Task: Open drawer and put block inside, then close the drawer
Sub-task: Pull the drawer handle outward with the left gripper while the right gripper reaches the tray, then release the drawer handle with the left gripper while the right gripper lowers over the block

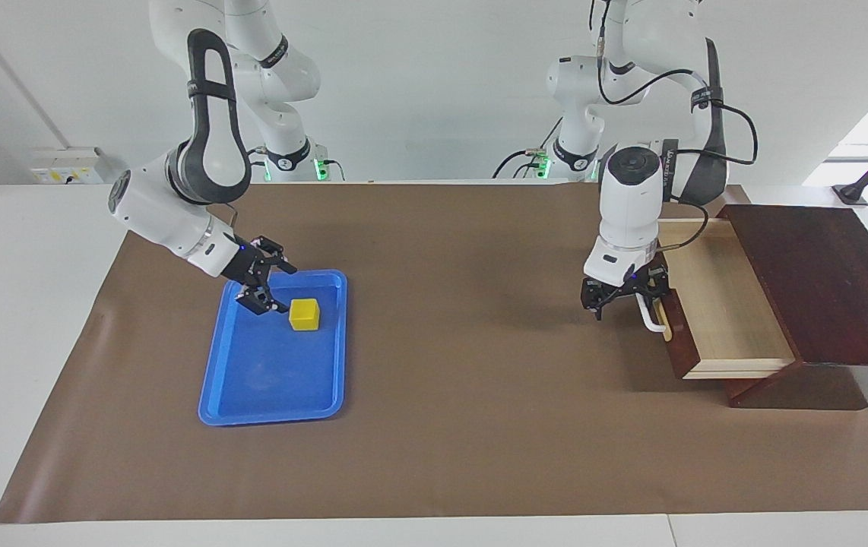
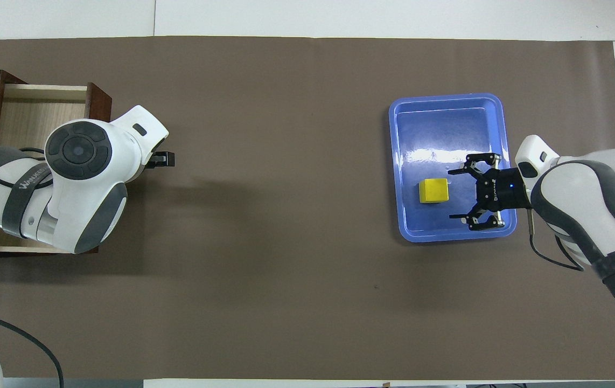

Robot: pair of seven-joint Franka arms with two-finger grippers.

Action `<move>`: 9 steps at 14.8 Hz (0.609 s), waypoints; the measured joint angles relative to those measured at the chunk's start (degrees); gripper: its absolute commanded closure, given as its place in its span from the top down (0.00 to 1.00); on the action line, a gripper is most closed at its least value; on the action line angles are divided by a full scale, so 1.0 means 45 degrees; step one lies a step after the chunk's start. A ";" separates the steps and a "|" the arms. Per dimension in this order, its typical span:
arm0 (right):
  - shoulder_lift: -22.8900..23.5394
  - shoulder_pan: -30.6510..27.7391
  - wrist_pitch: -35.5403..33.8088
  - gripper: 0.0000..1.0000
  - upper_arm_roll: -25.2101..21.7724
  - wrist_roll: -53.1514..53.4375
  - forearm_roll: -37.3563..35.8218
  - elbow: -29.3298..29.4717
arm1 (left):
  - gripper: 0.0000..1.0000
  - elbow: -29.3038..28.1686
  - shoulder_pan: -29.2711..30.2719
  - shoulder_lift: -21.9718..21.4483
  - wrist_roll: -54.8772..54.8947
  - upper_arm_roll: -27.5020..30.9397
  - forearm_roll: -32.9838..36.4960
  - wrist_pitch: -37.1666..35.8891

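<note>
While in the tray (image 1: pixel 274 395), block (image 1: pixel 304 314) sits just beside right tool (image 1: pixel 270 287).

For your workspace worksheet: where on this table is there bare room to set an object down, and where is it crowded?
The wide brown mat between the blue tray and the open drawer lies bare, as does the tray's part farther from the robots. Crowded: around the yellow block, where the open right gripper hangs, and at the drawer's handle, by the left gripper.
</note>
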 measured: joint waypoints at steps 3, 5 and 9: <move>0.0843 -0.0013 -0.0049 1.00 0.0001 -0.0781 0.0170 0.0507 | 1.00 0.0176 -0.0001 0.0005 -0.0050 0.0002 -0.0102 -0.0424; 0.1126 -0.0031 -0.0166 1.00 0.0000 -0.0970 0.0189 0.0792 | 1.00 0.1024 -0.0055 0.0082 -0.0081 -0.0031 -0.0290 -0.1598; 0.1267 -0.0034 -0.0287 1.00 0.0000 -0.1698 0.0189 0.0896 | 1.00 0.3767 -0.0103 0.0450 -0.0164 -0.0029 -0.2058 -0.4448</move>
